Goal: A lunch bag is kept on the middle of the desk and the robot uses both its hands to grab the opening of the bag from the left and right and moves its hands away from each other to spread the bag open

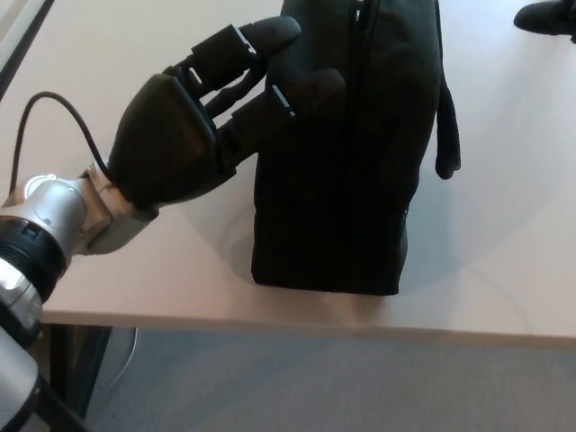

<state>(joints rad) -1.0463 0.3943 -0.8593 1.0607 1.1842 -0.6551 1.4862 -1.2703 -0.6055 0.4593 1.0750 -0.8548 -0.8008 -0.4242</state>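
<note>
A black lunch bag point(342, 171) stands upright on the white desk point(135, 270), its zipper point(358, 54) running up the near face and a black strap loop point(446, 126) hanging on its right side. My left hand point(180, 135) is open, its fingers point(301, 90) spread and lying against the bag's upper left side, closed on nothing. Only a small black part of my right hand point(545, 16) shows at the top right corner, apart from the bag. The bag's opening lies beyond the top of the picture.
The desk's front edge point(297, 324) runs just below the bag, with grey floor point(315, 387) under it. A black cable point(54, 117) loops from my left wrist over the desk. A dark desk leg point(76, 360) shows at the lower left.
</note>
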